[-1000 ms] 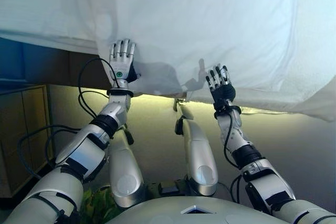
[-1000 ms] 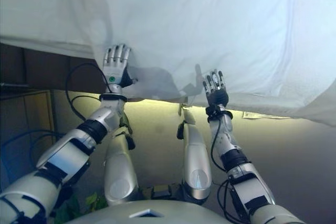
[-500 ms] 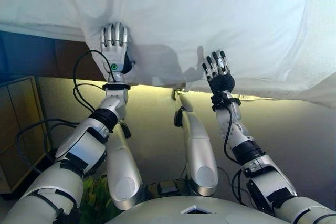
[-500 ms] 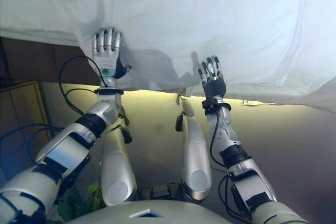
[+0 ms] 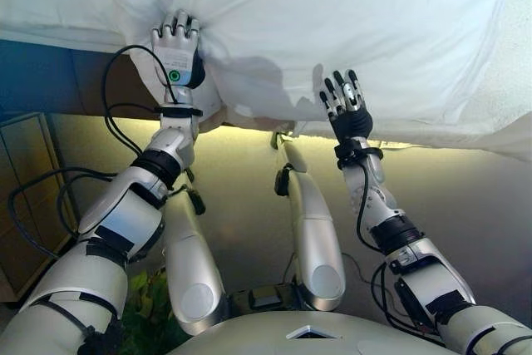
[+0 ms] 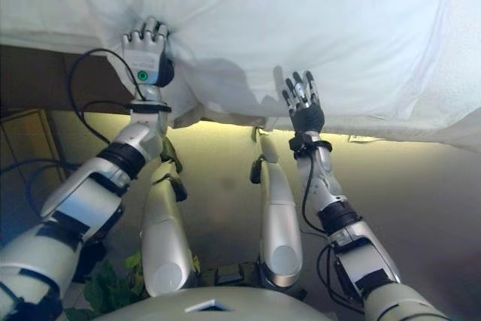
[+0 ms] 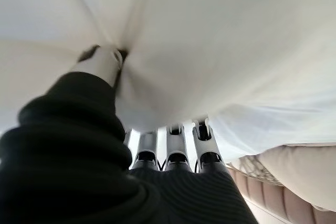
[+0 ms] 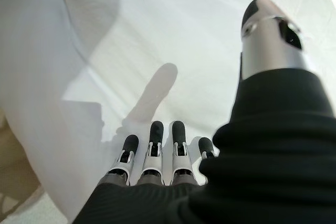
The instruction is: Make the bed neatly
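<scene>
**Left hand bunching sheet at bed edge**

Near: wooden cabinet (image 5: pixel 25 197) at the robot's left, low by the floor; dark bed frame (image 5: pixel 50 81) beyond it. Right hand (image 5: pixel 347 110) raised before the hanging sheet (image 5: pixel 357 31), fingers straight and spread, holding nothing. Left hand (image 5: pixel 176 49) farther up, fingers and thumb curled into the sheet, folds radiating from the grip. Sheet white, draped over the bed edge, lower hem uneven.

sheet (image 5: pixel 349 22): white cloth, matt, creased | left robot hand (image 5: pixel 176 49): silver metal fingers, dark ribbed cover | cabinet (image 5: pixel 25 197): brown wood, smooth
</scene>
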Tool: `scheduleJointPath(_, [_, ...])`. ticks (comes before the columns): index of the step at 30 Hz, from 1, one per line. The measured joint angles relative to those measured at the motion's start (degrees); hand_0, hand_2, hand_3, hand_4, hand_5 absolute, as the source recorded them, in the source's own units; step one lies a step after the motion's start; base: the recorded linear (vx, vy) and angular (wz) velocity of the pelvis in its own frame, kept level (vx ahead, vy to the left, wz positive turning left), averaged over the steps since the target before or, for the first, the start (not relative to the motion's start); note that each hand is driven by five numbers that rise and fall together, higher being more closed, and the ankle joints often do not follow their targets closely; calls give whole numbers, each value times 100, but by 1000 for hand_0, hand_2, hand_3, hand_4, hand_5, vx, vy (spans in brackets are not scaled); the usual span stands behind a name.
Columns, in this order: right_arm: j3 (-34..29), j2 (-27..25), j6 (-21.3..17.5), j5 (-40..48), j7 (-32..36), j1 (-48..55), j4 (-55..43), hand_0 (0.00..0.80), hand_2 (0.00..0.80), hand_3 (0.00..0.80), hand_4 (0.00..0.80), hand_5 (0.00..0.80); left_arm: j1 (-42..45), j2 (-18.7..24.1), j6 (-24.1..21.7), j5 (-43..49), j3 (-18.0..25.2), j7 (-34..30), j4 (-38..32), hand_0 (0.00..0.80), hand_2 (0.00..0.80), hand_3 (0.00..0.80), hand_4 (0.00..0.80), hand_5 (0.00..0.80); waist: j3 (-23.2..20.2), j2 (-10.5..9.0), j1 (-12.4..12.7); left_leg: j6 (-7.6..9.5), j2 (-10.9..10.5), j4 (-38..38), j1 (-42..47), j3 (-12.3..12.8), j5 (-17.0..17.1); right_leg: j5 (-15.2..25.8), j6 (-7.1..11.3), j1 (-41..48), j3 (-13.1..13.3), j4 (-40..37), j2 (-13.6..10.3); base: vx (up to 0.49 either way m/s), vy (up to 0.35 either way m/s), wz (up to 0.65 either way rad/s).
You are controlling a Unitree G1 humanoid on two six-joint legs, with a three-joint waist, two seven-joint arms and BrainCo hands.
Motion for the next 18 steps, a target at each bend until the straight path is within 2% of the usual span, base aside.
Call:
scheduleJointPath(12, [37, 0, 2, 63, 86, 7, 20, 0, 0, 0, 0, 0, -116, 58, -139, -80, -66, -180, 196, 800, 800, 800, 800, 800, 0, -1, -6, 1, -3, 36, 71, 2, -1, 26, -36, 70, -1, 49, -26, -3, 11, 0])
scheduleJointPath(18, [42, -4, 37, 62, 102, 119, 89, 0, 0, 0, 0, 0, 279, 42, -464, -298, 38, -366, 206, 800, 800, 800, 800, 800, 2, -2, 13, -26, 6, -92, 662, -9, 15, -27, -47, 657, -113, 45, -32, 74, -3, 3])
